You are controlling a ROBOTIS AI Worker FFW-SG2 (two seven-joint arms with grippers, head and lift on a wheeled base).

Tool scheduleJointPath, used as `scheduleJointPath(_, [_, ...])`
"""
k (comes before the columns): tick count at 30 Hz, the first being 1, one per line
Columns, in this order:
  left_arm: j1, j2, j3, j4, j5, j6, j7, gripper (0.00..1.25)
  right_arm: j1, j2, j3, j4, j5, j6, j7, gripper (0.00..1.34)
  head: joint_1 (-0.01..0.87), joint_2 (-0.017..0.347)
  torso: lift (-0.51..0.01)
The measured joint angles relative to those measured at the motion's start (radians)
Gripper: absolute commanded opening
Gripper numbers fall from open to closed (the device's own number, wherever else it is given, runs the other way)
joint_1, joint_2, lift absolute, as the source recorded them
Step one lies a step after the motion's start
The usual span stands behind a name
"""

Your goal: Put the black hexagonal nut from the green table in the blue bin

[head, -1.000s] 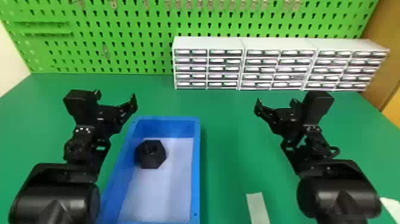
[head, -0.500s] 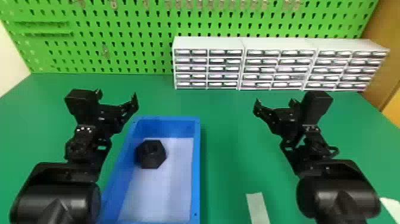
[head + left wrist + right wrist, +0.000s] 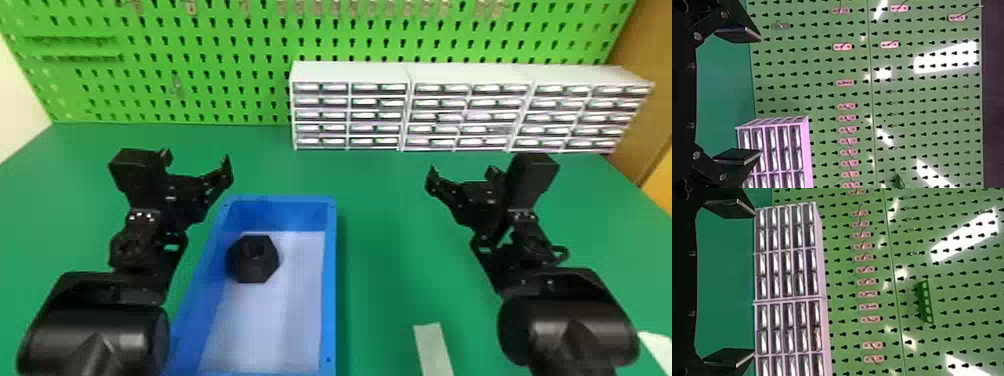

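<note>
Since the black hexagonal nut lies inside the blue bin, you can judge the placing done. It rests on the pale bin floor toward the far end, close to the side wall; whether it touches that wall you cannot tell. From your left gripper, the nut is nearer the robot and to the right. That gripper's two fingers are spread apart with nothing between them, and your right gripper likewise has its fingers apart and empty. Nothing seems left for you except, perhaps, parking the arms without knocking the bin's rim.

Below your grippers spreads the green table, with a pale strip lying on it, nearer the robot than your right gripper. Beyond that gripper you have the white drawer cabinets in a row, and behind them a green pegboard holding small hooks.
</note>
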State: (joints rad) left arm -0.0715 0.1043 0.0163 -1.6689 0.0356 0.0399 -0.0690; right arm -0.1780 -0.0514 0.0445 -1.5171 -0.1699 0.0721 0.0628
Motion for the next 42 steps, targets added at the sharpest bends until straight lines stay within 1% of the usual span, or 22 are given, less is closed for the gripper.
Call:
scheduleJointPath(10, [0.000, 0.000, -0.002, 0.000, 0.002, 0.004, 0.000, 1.01, 0.000, 0.002, -0.007, 0.000, 0.002, 0.000, 0.000, 1.27, 0.686, 0.052, -0.097])
scheduleJointPath(15, [-0.001, 0.000, -0.002, 0.000, 0.005, 0.012, 0.000, 1.00, 0.000, -0.003, -0.008, 0.000, 0.004, -0.005, 0.000, 1.27, 0.686, 0.052, -0.097])
scheduleJointPath(23, [0.002, 0.000, 0.000, 0.000, 0.009, 0.012, 0.000, 1.00, 0.003, -0.009, -0.017, 0.000, 0.030, -0.022, 0.000, 1.27, 0.686, 0.052, -0.097])
scheduleJointPath(31, [0.005, 0.000, 0.005, 0.000, 0.018, 0.011, 0.000, 1.01, 0.006, 0.002, -0.026, 0.000, 0.047, -0.026, 0.000, 1.27, 0.686, 0.052, -0.097])
scheduleJointPath(42, [0.003, 0.000, -0.004, -0.001, 0.019, 0.011, 0.000, 1.01, 0.011, 0.005, -0.035, 0.000, 0.055, -0.033, 0.000, 1.27, 0.686, 0.052, -0.097])
